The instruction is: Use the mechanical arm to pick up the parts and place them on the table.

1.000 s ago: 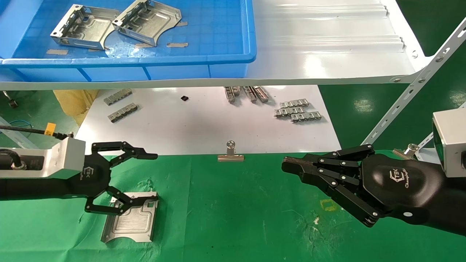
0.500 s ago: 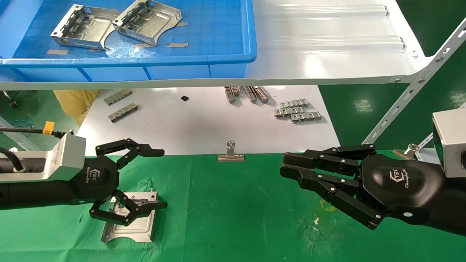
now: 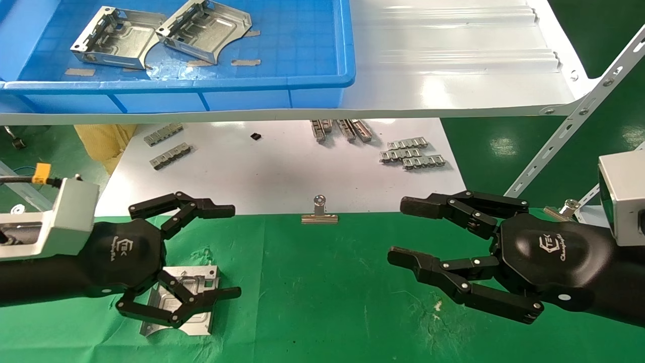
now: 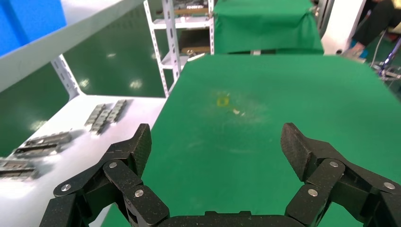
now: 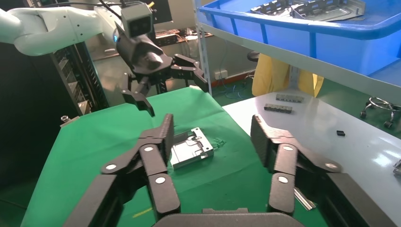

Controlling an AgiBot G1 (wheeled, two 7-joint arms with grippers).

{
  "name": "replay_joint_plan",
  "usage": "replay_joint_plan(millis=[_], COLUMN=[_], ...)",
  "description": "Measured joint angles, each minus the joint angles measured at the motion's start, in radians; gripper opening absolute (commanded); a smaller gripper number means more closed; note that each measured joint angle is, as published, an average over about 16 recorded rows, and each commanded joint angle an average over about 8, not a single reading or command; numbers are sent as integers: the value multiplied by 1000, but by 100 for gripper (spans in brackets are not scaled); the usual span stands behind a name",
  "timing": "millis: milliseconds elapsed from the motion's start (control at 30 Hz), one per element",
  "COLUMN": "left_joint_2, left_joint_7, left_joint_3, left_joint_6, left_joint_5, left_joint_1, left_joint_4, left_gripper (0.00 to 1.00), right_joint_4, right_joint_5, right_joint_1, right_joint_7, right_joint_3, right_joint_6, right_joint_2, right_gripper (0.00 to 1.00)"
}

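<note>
One silvery bracket [image 3: 194, 290] lies flat on the green cloth table [image 3: 322, 292] at the near left; it also shows in the right wrist view [image 5: 191, 146]. My left gripper [image 3: 232, 251] hovers above it, open and empty, its lower fingers over the bracket. Two more brackets [image 3: 118, 38] [image 3: 204, 30] lie in the blue bin [image 3: 282, 80] on the white shelf. My right gripper [image 3: 403, 229] is open and empty over the right of the table. In the right wrist view the left gripper [image 5: 168, 82] shows raised above the cloth.
A white sheet [image 3: 282, 166] behind the cloth carries several small toothed metal strips [image 3: 410, 154]. A metal clip [image 3: 319, 214] holds the cloth's far edge. A slanted white shelf strut [image 3: 574, 116] stands at the right. The white shelf [image 3: 453, 60] overhangs the back.
My left gripper has shifted a little right and nearer to me, still over the bracket, staying open. My right gripper has gone from shut to wide open.
</note>
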Motion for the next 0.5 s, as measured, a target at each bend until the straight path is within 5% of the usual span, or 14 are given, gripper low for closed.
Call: replay_joint_plan(millis=[500], left_joint_2=[-47], left_joint_7=[-192], left_joint_3=[-166], left_joint_6=[-28], left_joint_5=[-74], left_joint_1=[156], left_joint_4=[-235], left_gripper=[100], right_joint_4=[0], right_joint_5=[0], right_joint_1=[0], right_joint_7=[0], right_joint_3=[0], right_joint_6=[0], right_joint_2=[0], right_gripper=[100])
